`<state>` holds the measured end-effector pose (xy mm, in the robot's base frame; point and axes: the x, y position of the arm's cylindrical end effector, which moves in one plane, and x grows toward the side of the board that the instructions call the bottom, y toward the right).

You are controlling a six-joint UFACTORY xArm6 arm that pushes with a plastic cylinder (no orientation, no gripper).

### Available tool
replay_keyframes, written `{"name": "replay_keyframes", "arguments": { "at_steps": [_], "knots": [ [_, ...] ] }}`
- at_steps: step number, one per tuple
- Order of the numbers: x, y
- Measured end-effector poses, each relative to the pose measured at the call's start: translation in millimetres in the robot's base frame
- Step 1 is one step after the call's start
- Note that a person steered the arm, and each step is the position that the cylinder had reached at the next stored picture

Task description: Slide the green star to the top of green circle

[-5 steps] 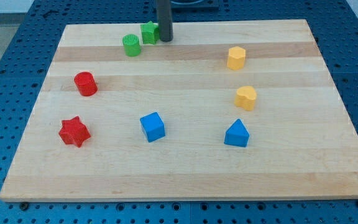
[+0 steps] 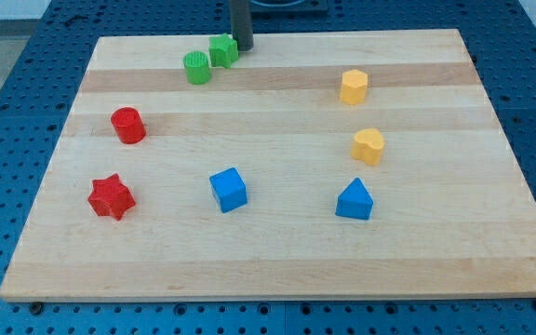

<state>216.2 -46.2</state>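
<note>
The green star (image 2: pixel 222 50) lies near the board's top edge, touching the upper right side of the green circle (image 2: pixel 196 68). My tip (image 2: pixel 244 48) stands just right of the green star, at its upper right edge, seemingly touching it. The rod rises out of the view's top.
A red cylinder (image 2: pixel 128 125) and a red star (image 2: pixel 111 196) lie at the left. A blue cube (image 2: pixel 228 189) and a blue triangle (image 2: pixel 355 200) lie lower middle. A yellow hexagon (image 2: pixel 354 87) and a yellow heart (image 2: pixel 368 146) lie at the right. The wooden board (image 2: pixel 277 261) rests on a blue pegboard.
My tip has moved slightly toward the view's top. The green star and green circle have hardly moved.
</note>
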Motion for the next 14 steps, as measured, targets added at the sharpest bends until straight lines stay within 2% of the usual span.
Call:
{"name": "replay_keyframes", "arguments": {
  "at_steps": [1, 2, 3, 5, 7, 8, 9, 11, 13, 14],
  "knots": [
    [8, 25],
    [17, 13],
    [20, -24],
    [20, -33],
    [1, -22],
    [-23, -26],
    [-24, -26],
    [-13, -65],
    [-3, -65],
    [-14, -54]
  ]
}}
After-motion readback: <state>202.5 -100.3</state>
